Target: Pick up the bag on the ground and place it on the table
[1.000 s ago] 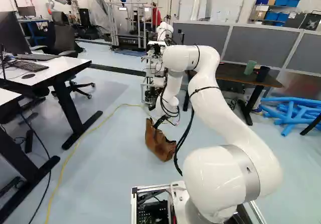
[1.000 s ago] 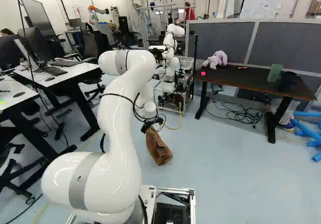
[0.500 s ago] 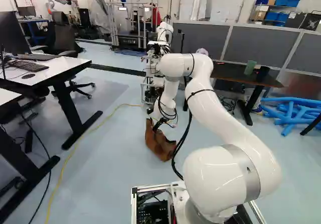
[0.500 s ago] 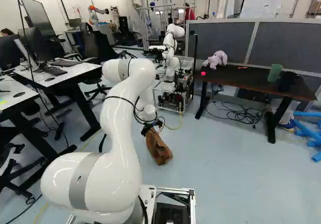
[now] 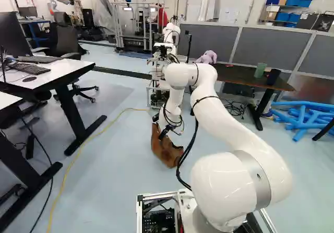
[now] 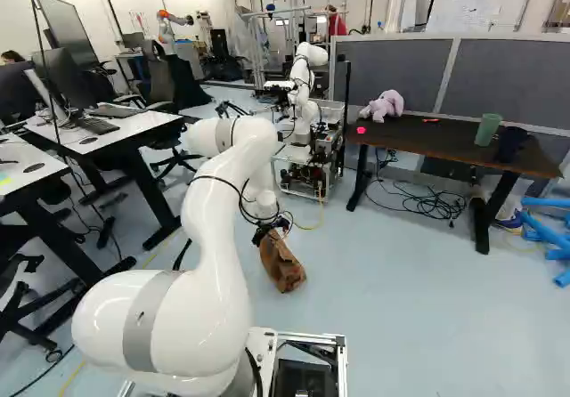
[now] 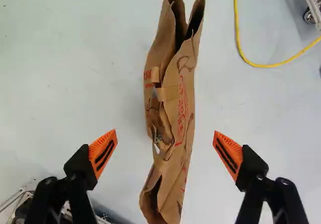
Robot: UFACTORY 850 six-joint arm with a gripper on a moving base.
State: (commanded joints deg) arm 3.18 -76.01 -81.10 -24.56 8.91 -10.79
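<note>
In the left base view my gripper (image 5: 160,127) is low over the brown paper bag (image 5: 166,152), which lies on the floor. The wrist view has the gripper (image 7: 165,153) wide open, one orange pad on either side of the crumpled bag (image 7: 170,113), with floor showing between each pad and the paper. Two folded flaps and torn handles face the camera. The dark brown table (image 6: 427,136) stands at the right of the right base view, well away from the bag.
On the table are a purple plush toy (image 6: 384,106), a green cup (image 6: 487,129) and a dark cup (image 6: 511,142). Another robot (image 6: 305,85) stands beyond the bag. A yellow cable (image 5: 86,140) crosses the floor; white desks (image 5: 49,72) stand left, blue tubes (image 5: 302,119) right.
My arm has lowered and shifted slightly left in the left base view, bringing the open gripper down around the bag's upper part. Neither the bag nor the base has visibly moved.
</note>
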